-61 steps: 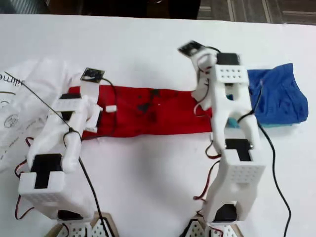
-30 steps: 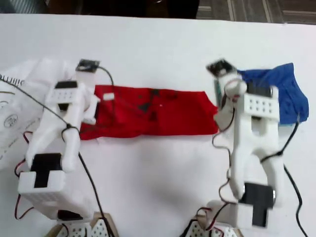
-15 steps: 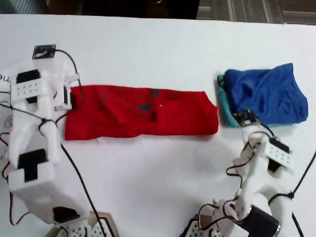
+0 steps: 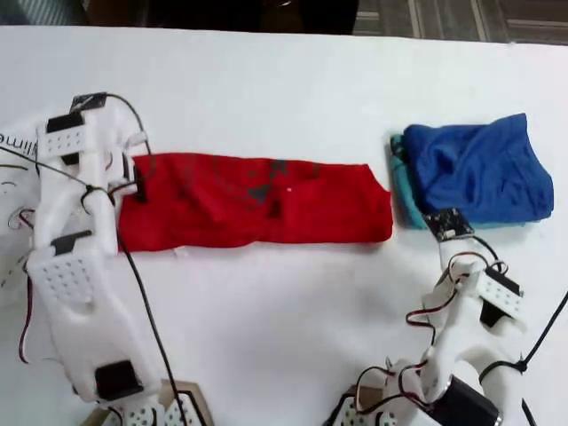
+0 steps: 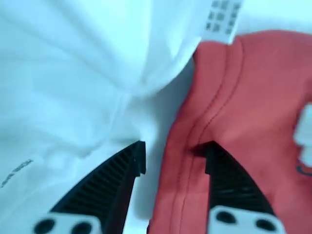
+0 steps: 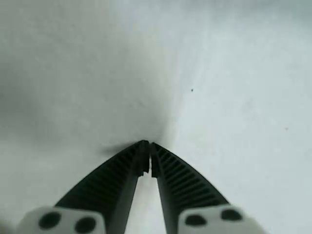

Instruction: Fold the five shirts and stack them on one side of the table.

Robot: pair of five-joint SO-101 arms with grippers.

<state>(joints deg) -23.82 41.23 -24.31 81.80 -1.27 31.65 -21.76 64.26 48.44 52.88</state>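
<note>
Three shirts can be counted on the table: one red, one blue and one teal. The red shirt lies in the middle of the table, folded into a long flat strip running left to right, with a dark print showing faintly near its centre and a slightly wavy near edge. To its right, just apart from it, the blue shirt sits folded into a loose rectangle on top of the teal shirt, of which a narrow edge shows at the left and near sides. At the far left, a white plastic bag lies crumpled, touching the red strip's left end.

The left gripper is at that left end with its claw partly open and nothing clamped. One finger rests on the red shirt along its stitched hem, the other is over the white bag.

The right arm is drawn in at the near right. The right gripper has its claw closed, tips meeting, holding nothing, above bare table.
</note>
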